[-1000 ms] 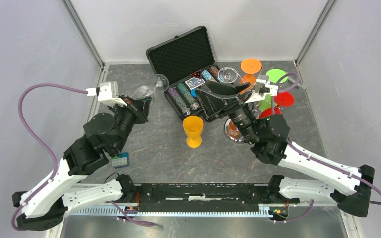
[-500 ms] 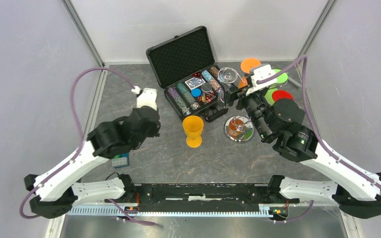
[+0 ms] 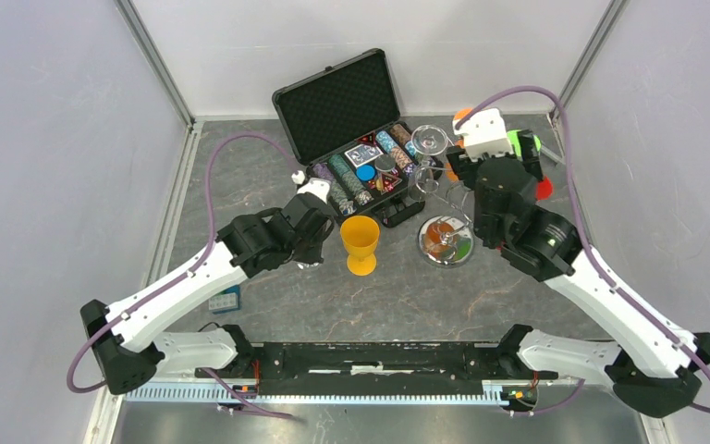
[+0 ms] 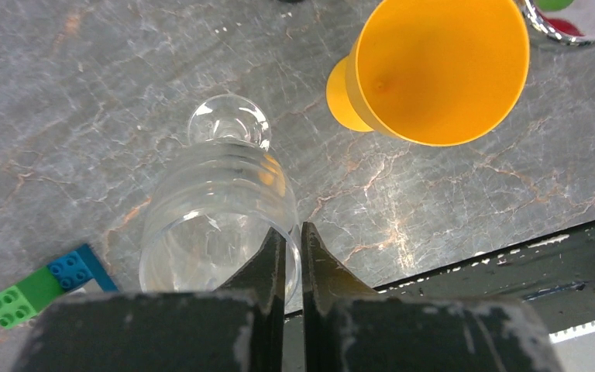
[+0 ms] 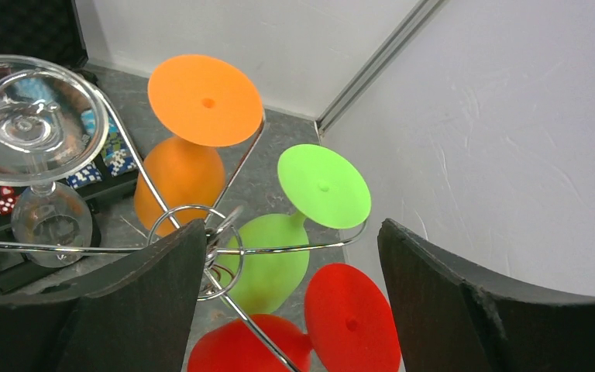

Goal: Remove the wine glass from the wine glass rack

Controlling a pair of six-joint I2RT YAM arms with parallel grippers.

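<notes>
Clear glass is pinched at the rim between the left fingers [image 4: 269, 263], which are closed almost fully on the wall of the wine glass [image 4: 217, 209]. It is held upright, off the rack [image 3: 446, 242], just beside a yellow cup [image 4: 434, 70] above the grey table [image 4: 85, 101], and whether its foot touches cannot be told. On the rack, well apart, a second clear glass [image 5: 35, 116], an orange glass [image 5: 205, 101], a green glass [image 5: 324, 186] and a red glass [image 5: 352, 325] are hung upside down. The right fingers [image 5: 449, 302] are spread wide around the rack's top, with nothing gripped.
</notes>
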